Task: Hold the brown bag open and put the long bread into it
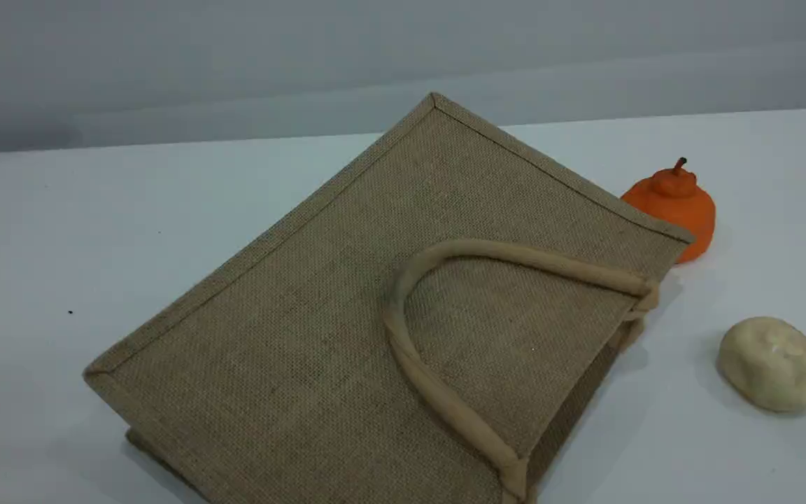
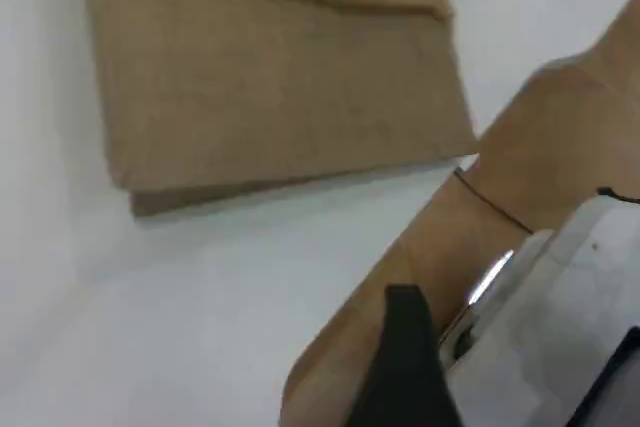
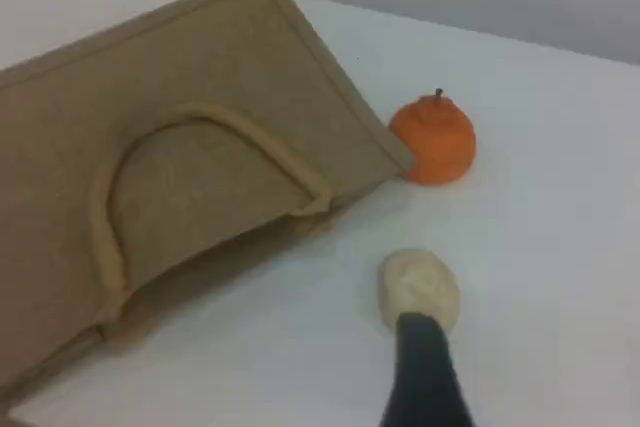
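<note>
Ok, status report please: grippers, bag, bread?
Both grippers open, empty. Brown jute bag flat on its side, untouched. Long bread not in view. Nothing in the way.

Orange pumpkin-shaped toy [image 1: 676, 206], pale rounded bun [image 1: 772, 363] nearer the camera — both on white table [image 1: 39, 231]

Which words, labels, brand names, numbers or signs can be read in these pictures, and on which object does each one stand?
None can be read in any view.
The brown bag shows only plain woven cloth and a beige handle.
The orange fruit and the pale bun carry no marks.
The tan part in the left wrist view is blurred; no print can be made out on it.
</note>
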Controlling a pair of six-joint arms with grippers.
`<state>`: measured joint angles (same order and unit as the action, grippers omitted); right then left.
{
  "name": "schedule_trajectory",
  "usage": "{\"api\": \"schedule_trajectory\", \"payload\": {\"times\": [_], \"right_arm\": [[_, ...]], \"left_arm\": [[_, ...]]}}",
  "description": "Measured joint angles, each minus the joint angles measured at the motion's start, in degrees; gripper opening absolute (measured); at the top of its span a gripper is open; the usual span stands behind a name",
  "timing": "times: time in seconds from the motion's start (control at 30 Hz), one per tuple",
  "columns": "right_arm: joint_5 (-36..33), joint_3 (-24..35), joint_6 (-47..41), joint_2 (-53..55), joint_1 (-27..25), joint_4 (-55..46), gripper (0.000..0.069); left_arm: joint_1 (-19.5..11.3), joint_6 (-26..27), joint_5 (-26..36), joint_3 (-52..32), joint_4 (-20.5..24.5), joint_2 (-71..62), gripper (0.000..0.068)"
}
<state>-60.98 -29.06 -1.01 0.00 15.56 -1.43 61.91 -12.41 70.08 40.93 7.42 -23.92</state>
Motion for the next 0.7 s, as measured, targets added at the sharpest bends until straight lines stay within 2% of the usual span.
{"api": "schedule_trajectory", "payload": {"times": [0.17, 0.33, 0.57, 0.7], "right_arm": [[0.0, 0.0, 0.0, 0.0, 0.0, 0.0, 0.0407], [0.0, 0.0, 0.0, 0.0, 0.0, 0.0, 0.0407], [0.0, 0.0, -0.1, 0.0, 0.0, 0.0, 0.0407], [0.0, 0.0, -0.2, 0.0, 0.0, 0.0, 0.0407]], "left_arm": [[0.0, -0.4, -0.1, -5.5, 0.1, 7.5, 0.0495], [0.0, -0.2, -3.5, -9.9, 0.1, 9.2, 0.0489], [0.0, 3.2, -3.7, -10.1, 0.1, 9.3, 0.0489], [0.0, 4.4, -6.2, -11.1, 0.1, 9.3, 0.0489]]}}
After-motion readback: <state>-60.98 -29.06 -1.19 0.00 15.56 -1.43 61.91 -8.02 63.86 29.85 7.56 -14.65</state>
